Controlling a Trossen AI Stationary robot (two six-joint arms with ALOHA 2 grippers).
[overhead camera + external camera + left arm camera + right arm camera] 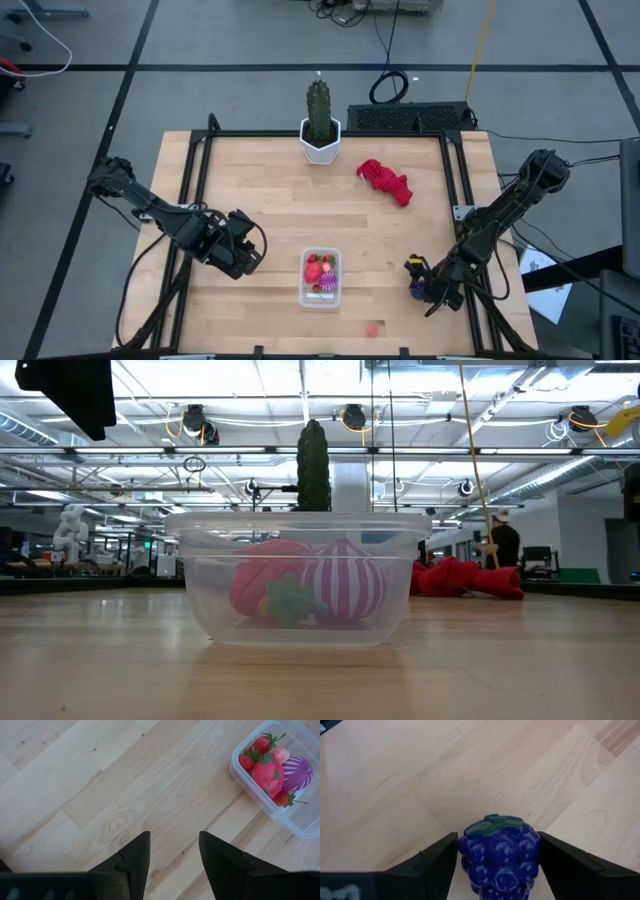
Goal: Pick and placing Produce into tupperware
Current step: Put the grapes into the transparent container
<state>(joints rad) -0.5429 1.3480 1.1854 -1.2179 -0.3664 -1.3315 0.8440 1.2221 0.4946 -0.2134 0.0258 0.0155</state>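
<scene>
Left gripper (243, 255): raised over the table's left half, just left of the tupperware; its wrist view shows the two dark fingers (134, 857) spread apart over bare wood, nothing between them.

Table (250, 180): light wooden planks inside a black frame.

Tupperware (321, 278): clear, rectangular, rounded corners; sits near the front edge, about midway across, apart from both grippers.

Produce in tupperware: red strawberries (261, 743), a larger red piece (268, 774) and a magenta round piece with pale stripes (297, 773); a pale pink piece (280, 754) lies among them, kind unclear. In the low view the red piece (268, 592) and the striped one (345, 585) stand side by side behind the clear wall.

Cactus (318, 110): green, upright in a white pot (320, 147) at the table's far edge, in line with the tupperware.

Loose pink piece (372, 327): small, on the wood just right of the tupperware, near the front edge; too small to identify.

Red cloth (386, 181): crumpled, right of the cactus, far half of the table.

Right gripper (424, 279): low at the table's front right, well right of the tupperware.

Grape bunch (499, 851): dark purple with a green cap, between the right fingers (432, 862), which are closing on it.
</scene>
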